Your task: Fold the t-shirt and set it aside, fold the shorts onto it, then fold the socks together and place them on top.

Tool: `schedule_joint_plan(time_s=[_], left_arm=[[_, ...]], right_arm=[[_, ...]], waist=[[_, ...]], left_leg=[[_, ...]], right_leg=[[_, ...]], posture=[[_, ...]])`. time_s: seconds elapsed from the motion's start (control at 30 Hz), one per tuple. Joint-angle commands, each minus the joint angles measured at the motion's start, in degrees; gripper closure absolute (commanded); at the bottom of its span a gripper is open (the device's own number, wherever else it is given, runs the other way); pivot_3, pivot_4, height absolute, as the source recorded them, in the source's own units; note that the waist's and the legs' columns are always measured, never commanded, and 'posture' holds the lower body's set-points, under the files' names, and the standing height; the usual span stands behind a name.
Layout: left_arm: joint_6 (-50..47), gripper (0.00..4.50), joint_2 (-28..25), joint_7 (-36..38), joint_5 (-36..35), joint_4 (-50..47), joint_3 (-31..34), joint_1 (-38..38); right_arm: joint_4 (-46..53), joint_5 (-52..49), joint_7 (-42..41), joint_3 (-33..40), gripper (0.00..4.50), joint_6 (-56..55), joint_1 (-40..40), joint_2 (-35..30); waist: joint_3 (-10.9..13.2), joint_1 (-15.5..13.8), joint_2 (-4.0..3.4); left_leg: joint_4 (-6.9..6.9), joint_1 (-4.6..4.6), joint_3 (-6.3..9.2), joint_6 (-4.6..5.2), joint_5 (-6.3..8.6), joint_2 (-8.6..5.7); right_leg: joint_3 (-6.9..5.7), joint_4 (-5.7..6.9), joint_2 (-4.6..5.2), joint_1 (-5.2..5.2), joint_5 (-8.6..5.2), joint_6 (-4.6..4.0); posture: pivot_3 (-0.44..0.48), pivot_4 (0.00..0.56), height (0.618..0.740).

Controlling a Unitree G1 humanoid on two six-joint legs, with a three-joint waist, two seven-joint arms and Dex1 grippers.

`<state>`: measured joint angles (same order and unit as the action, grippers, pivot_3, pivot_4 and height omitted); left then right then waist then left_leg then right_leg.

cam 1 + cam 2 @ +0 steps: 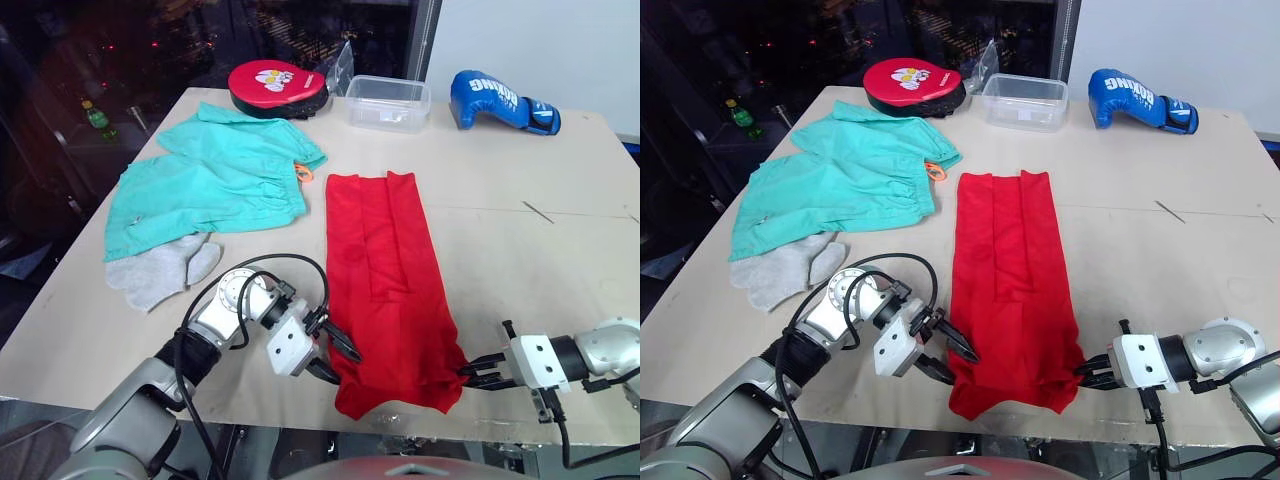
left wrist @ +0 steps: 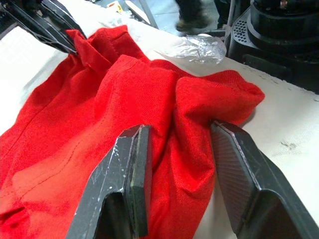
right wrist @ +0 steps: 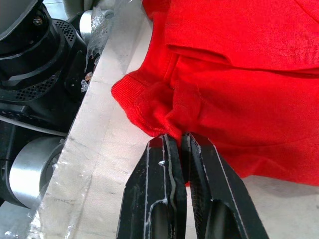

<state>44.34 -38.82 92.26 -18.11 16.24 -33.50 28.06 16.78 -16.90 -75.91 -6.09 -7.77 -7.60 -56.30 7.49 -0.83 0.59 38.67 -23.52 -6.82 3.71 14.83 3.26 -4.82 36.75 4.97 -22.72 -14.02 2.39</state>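
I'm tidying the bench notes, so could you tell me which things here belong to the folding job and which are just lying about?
Job: t-shirt, pinched by the right gripper, straddled by the open left gripper; shorts; socks.
Lying about: red mitt; plastic tub; blue boxing glove.

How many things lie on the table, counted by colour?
Red: 2, the t-shirt and the round padded mitt
Green: 1, the shorts
Grey: 2, the socks
Blue: 1, the boxing glove
Clear: 1, the plastic box
Total: 7
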Motion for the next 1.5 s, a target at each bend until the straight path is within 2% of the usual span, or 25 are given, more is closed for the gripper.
schedule_joint_plan(time_s=[0.03,0.4,0.6,0.73,0.83,0.9,0.93,1.07,1.27,1.5], left_arm=[[0.96,2.48,-1.7,0.24,-2.09,-2.74,-0.4,-0.35],[0.32,2.48,-5.13,0.24,-2.3,-6.93,-2.33,-2.45],[-1.83,2.48,-2.79,-0.85,0.17,-7.03,-0.12,-2.39],[-5.44,2.48,-3.5,-0.01,1.13,-8.51,0.42,-3.07],[-6.2,3.17,-3.91,0.23,0.67,-8.86,0.95,-3.13],[-6.49,3.93,-5.01,0.24,0.28,-8.96,0.43,-3.05],[-6.68,4.49,-5.28,0.24,0.03,-9.07,0.38,-3.12],[-10.43,4.49,-6.95,0.24,-3.13,-11.61,0.35,-3.99],[-22.88,4.49,-14.03,0.24,-12.84,-21.81,-0.15,-7.07],[-32.77,4.49,-17.51,0.09,-16.19,-29.39,6.11,-13.71]], right_arm=[[1.41,-0.49,0.06,0.84,4.5,-0.1,0.01,0.05],[0.73,-0.53,-0.37,0.49,4.5,-0.17,0.39,0.22],[0.33,-0.38,-0.55,0.11,4.5,-0.05,0.99,0.44],[-0.15,-0.24,-0.91,0.02,4.5,-0.26,1.4,0.44],[-0.51,-0.16,-1.13,-0.06,4.5,-0.36,1.71,0.56],[-0.69,-0.13,-1.35,-0.1,4.5,-0.47,1.82,0.6],[-0.74,-0.14,-1.41,-0.1,4.5,-0.47,1.85,0.64],[-0.1,-1.42,-1.74,0.23,4.5,0.65,1.09,0.65],[4.53,-6.5,-2.56,3.0,4.5,6.23,-4.11,-2.05],[13.34,-19.31,-1.13,12.47,4.5,20.05,-12.32,-6.05]], waist=[[0.0,-0.03,0.0],[0.0,-0.03,0.0],[0.0,-0.05,0.0],[0.0,-0.01,0.0],[0.0,-0.01,0.0],[0.0,-0.02,0.0],[0.0,-0.02,0.0],[0.0,-0.02,0.0],[0.01,-0.02,-0.02],[0.01,0.03,-0.02]], left_leg=[[0.0,0.0,0.0,0.0,0.0,0.0],[0.0,0.0,0.0,0.0,0.0,0.01],[0.0,-0.01,0.0,0.01,0.01,0.0],[0.0,0.0,-0.01,0.0,0.0,0.0],[0.0,0.0,-0.01,0.0,0.0,0.01],[0.0,0.0,0.0,0.01,0.01,0.01],[0.0,0.0,0.0,0.01,0.01,0.01],[0.0,-0.01,0.0,0.01,0.01,0.01],[-0.02,-0.01,0.03,0.0,0.0,0.04],[-0.02,0.0,0.06,0.11,0.07,0.04]], right_leg=[[0.0,0.0,0.0,0.0,0.0,0.0],[0.0,0.0,0.0,0.0,0.0,0.0],[0.0,0.0,0.0,0.0,0.0,0.0],[0.0,0.0,-0.01,0.0,0.0,0.0],[0.0,0.0,-0.01,0.0,0.0,0.0],[0.0,0.0,-0.01,0.0,-0.01,0.0],[0.0,0.0,-0.01,0.0,-0.01,0.0],[0.01,0.0,0.0,0.0,-0.01,0.0],[0.0,0.0,0.0,0.0,-0.01,0.01],[0.01,-0.01,0.02,0.0,-0.02,0.0]], posture=[[0.0,0.15,0.74],[0.0,0.15,0.74],[0.0,0.15,0.74],[0.0,0.15,0.74],[0.0,0.15,0.74],[0.0,0.15,0.74],[0.0,0.15,0.74],[0.0,0.15,0.74],[0.0,0.15,0.74],[0.0,0.15,0.74]])
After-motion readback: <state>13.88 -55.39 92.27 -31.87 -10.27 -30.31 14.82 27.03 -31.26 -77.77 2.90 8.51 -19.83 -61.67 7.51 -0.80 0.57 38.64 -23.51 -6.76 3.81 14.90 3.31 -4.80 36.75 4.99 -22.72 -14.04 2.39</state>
